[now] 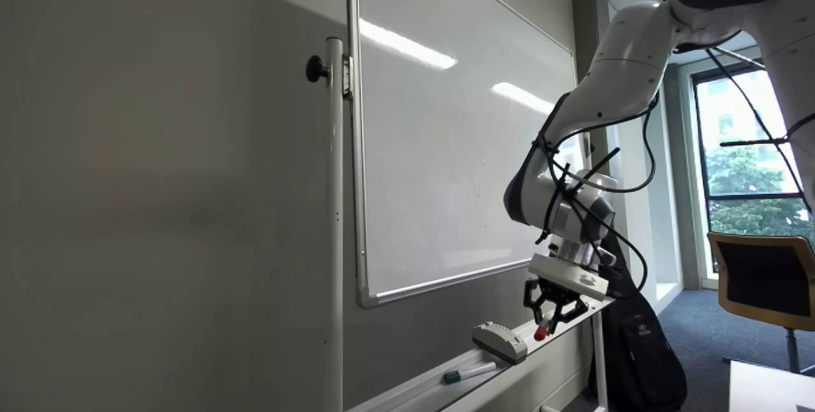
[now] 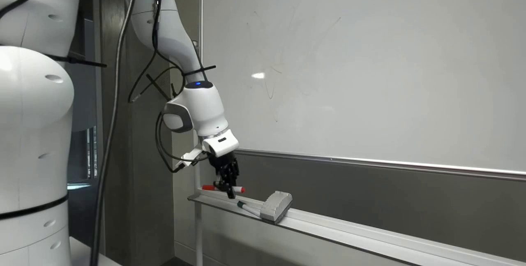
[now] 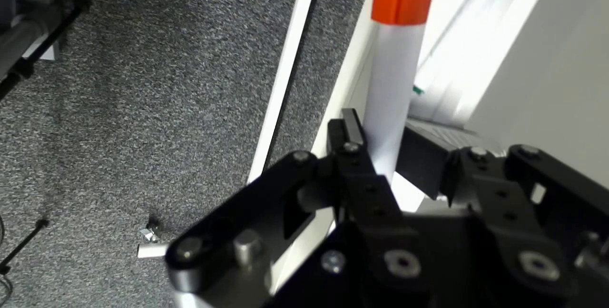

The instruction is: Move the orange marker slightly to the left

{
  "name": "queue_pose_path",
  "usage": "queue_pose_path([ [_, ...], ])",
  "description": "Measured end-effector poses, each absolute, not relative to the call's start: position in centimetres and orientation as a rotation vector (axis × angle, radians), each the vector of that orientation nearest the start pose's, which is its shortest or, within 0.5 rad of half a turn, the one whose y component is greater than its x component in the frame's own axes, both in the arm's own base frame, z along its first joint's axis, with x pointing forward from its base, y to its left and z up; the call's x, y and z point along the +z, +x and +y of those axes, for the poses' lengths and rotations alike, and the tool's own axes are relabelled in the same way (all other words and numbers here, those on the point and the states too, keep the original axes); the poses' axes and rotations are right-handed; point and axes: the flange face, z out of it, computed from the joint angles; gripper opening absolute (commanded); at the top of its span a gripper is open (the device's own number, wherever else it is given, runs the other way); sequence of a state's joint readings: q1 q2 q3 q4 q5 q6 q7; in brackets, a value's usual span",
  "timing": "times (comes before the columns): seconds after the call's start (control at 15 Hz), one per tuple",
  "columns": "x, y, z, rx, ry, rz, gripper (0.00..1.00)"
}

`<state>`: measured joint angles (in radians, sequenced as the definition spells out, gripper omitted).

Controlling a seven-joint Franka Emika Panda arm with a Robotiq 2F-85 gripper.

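The orange marker [image 3: 392, 74], with an orange cap and a white barrel, lies between my gripper's [image 3: 384, 141] two black fingers in the wrist view. Both fingers press against its white part. Its cap points away from the gripper. In an exterior view the marker [image 2: 208, 187] is level, its coloured ends sticking out on both sides of the gripper [image 2: 231, 192]. It appears raised off the tray, though how far I cannot tell. Another exterior view shows just a red end of the marker [image 1: 540, 333] under the gripper [image 1: 547, 318]; the fingers hide most of it.
A whitish-grey eraser block [image 1: 500, 342] sits on the whiteboard's narrow tray [image 2: 341, 235]. Beside it on the tray lies a green-capped white marker [image 1: 470, 372]. The whiteboard [image 1: 446, 163] rises behind, with a pole [image 1: 335, 208] at its side. A black bag [image 1: 637, 355] leans near the tray's end.
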<state>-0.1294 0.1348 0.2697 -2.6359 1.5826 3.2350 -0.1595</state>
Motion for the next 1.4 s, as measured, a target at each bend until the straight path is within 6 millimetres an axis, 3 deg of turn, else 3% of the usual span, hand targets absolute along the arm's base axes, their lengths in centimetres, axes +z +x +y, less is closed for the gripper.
queue_pose_path([
  [0.27,18.3,38.0,1.0,-0.344,-2.479,1.563,0.05],
  [0.4,18.6,38.5,2.4,-0.348,-2.514,1.479,0.05],
  [0.53,20.1,39.8,3.0,-0.392,-2.469,1.470,0.05],
  [0.8,23.1,41.5,3.3,-0.472,-2.395,1.461,0.05],
  [1.4,24.6,42.6,0.0,-0.483,-2.049,1.808,0.05],
])
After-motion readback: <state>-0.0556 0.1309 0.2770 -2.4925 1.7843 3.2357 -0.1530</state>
